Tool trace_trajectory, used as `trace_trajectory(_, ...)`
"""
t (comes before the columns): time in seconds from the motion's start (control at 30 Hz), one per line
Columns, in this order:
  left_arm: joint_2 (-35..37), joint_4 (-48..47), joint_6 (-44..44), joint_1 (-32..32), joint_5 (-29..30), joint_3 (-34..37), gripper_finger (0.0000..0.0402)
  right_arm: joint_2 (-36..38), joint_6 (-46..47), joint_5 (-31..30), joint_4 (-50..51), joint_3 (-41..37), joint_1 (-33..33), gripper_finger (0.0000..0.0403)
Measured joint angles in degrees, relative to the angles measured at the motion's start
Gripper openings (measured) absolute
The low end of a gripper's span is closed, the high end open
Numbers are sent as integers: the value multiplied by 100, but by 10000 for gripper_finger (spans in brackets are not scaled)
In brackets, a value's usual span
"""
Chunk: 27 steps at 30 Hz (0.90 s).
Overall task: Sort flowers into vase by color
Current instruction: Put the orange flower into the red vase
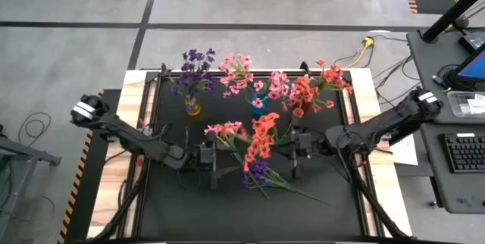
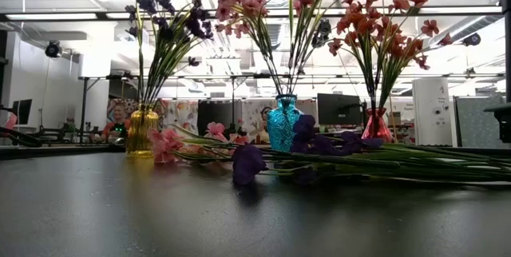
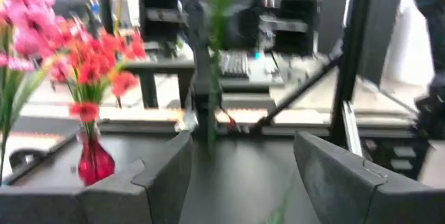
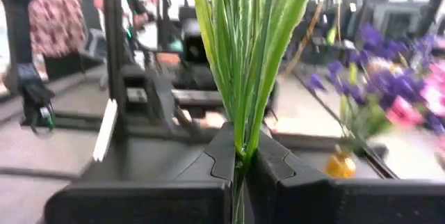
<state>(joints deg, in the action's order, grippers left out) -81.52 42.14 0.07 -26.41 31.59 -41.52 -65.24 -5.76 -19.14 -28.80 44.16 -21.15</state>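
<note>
The black table [image 1: 182,214] is filling the lower middle of the high view, with both arms reaching in from its sides. Three vases are standing along its far half: a yellow vase [image 2: 142,133] holding purple blossoms, a blue vase [image 2: 283,123] holding pink ones, and a red vase [image 2: 376,124] holding coral-red ones. Loose flowers [image 1: 258,161] are lying in a heap mid-table, stems overlapping so single sprigs are hard to separate.

The right gripper [image 1: 301,144] is hovering beside that heap, its jaws clamping a coral-red sprig [image 1: 264,134]; the right wrist view shows only the green stems and leaves [image 4: 243,57] pinched between the fingers, blossoms cut off above.

The left gripper [image 1: 206,157] is sitting just left of the heap, jaws spread wide and holding nothing.
</note>
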Motion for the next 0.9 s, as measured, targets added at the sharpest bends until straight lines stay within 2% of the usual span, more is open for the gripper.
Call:
trace_trajectory(0.13, -493, 796, 176, 188, -9, -127, 236, -634, -303, 37, -1642, 4, -46, 13)
trace_trajectory(0.27, -940, 835, 336, 323, -66, -635, 236, -1041, -579, 323, -2530, 4, -61, 13)
trace_trajectory(0.47, -1482, 88, 804, 327, -90, -1608, 234, -1170, -635, 358, -2692, 28, -61, 13)
trace_trajectory(0.57, -1623, -321, 822, 336, -85, -1983, 220, -1138, -706, 370, -2685, 28, -61, 13)
trace_trajectory(0.7, -1678, -469, 828, 339, -74, -2109, 159, -1131, -708, 418, -2683, 31, -61, 13)
trace_trajectory(0.9, -1625, -525, 782, 342, -46, -2068, 18, -1127, -586, 435, -2417, 33, -63, 13)
